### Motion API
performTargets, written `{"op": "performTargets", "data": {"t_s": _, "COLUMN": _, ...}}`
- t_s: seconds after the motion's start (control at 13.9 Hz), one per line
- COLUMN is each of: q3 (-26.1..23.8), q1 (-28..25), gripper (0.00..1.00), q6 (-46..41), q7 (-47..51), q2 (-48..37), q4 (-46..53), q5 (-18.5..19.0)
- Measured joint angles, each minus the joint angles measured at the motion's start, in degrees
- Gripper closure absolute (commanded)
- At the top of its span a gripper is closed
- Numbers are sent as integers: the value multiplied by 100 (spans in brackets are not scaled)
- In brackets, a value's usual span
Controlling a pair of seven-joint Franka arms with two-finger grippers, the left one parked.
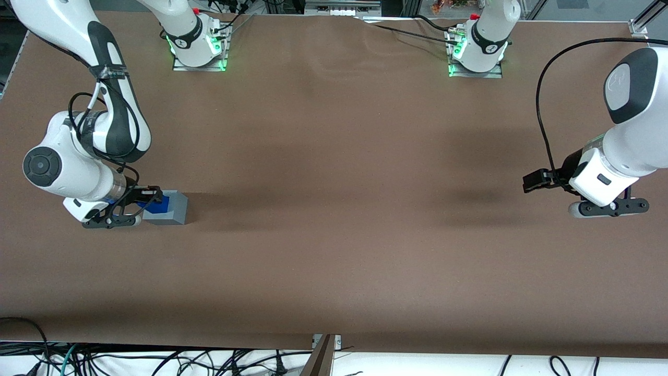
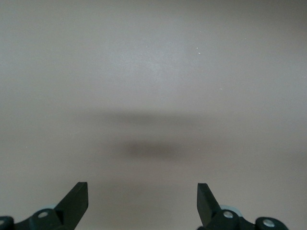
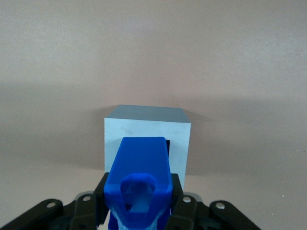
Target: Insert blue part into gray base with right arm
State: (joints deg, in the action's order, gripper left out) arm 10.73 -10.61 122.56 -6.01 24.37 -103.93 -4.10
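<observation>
right wrist view shows the tool (image 3: 139,213) of the right arm (image 1: 78,167) closed around the blue part (image 3: 139,179), holding it directly over the gray base (image 3: 146,139). the gray base sits on the brown table (image 1: 334,235), toward the working arm's end.

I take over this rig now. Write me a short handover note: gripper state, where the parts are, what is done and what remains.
Gripper: shut on the blue part, at the working arm's end of the table.
Blue part: held right over the gray base, in front of its dark recess; whether it has entered, I cannot tell.
Gray base: stands on the table.
Done: pick-up and approach.
Left: seat the part fully, open, withdraw.
</observation>
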Motion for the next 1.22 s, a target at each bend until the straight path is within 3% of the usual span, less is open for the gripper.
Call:
{"op": "performTargets", "data": {"t_s": 0.79, "q3": -9, "q1": -7, "gripper": 100, "q6": -189, "q7": -8, "q2": 124, "q4": 9, "q5": -2}}
{"op": "performTargets", "data": {"t_s": 0.86, "q3": -9, "q1": -6, "gripper": 77, "q6": -189, "q7": -8, "q2": 124, "q4": 9, "q5": -2}}
{"op": "performTargets", "data": {"t_s": 0.93, "q3": -9, "q1": -7, "gripper": 1, "q6": -189, "q7": -8, "q2": 124, "q4": 9, "q5": -2}}
{"op": "performTargets", "data": {"t_s": 1.22, "q3": -11, "q1": -6, "gripper": 0, "q6": -196, "q7": -8, "q2": 121, "q4": 5, "q5": -10}}
